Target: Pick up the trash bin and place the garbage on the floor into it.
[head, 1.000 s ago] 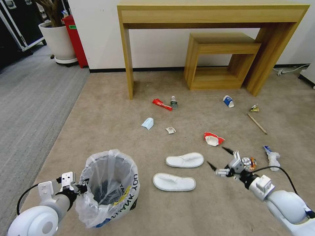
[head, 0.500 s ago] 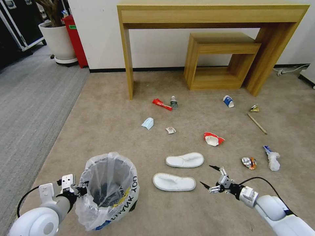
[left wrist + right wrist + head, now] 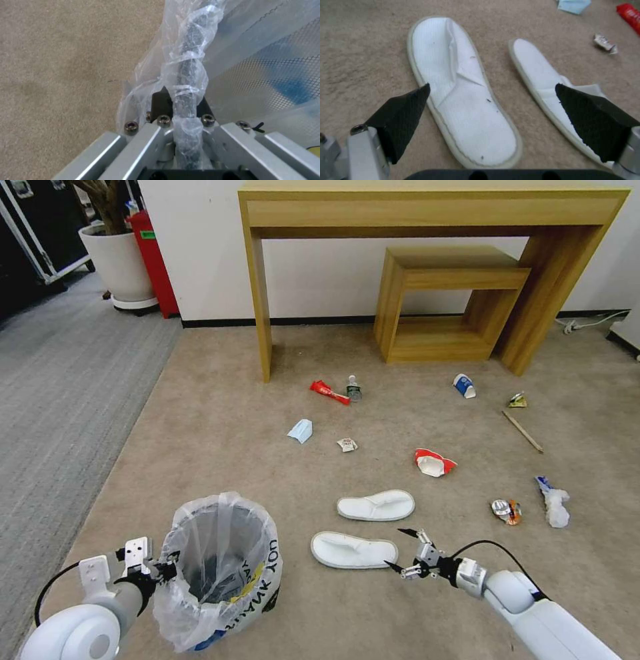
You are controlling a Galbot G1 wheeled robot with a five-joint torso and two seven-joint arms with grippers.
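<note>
The trash bin [image 3: 220, 567], black with a crinkled white bag, hangs at the lower left above the beige floor [image 3: 220, 447]. My left gripper [image 3: 167, 568] is shut on its bag-wrapped rim [image 3: 186, 100]. My right gripper [image 3: 395, 548] is open, low over the carpet, just right of the nearer white slipper [image 3: 353, 551]. In the right wrist view that slipper [image 3: 460, 100] lies between the black fingertips [image 3: 403, 112], with the second slipper [image 3: 536, 70] beside it. More garbage lies farther out: blue mask [image 3: 301, 431], red wrapper [image 3: 329, 392], small bottle [image 3: 353, 389], paper cup [image 3: 464, 385], crushed can [image 3: 506, 511], crumpled paper [image 3: 553, 503], wooden stick [image 3: 522, 431].
A tall wooden table [image 3: 433, 207] with a smaller one [image 3: 453, 280] under it stands against the far wall. Grey ribbed carpet [image 3: 60, 380] runs along the left, with a white plant pot [image 3: 120, 263] and a red canister [image 3: 153, 253] behind it. A cable [image 3: 590, 322] lies far right.
My right gripper has come down and to the left, from beside the crushed can to the end of the nearer slipper, staying open. The bin has sunk slightly.
</note>
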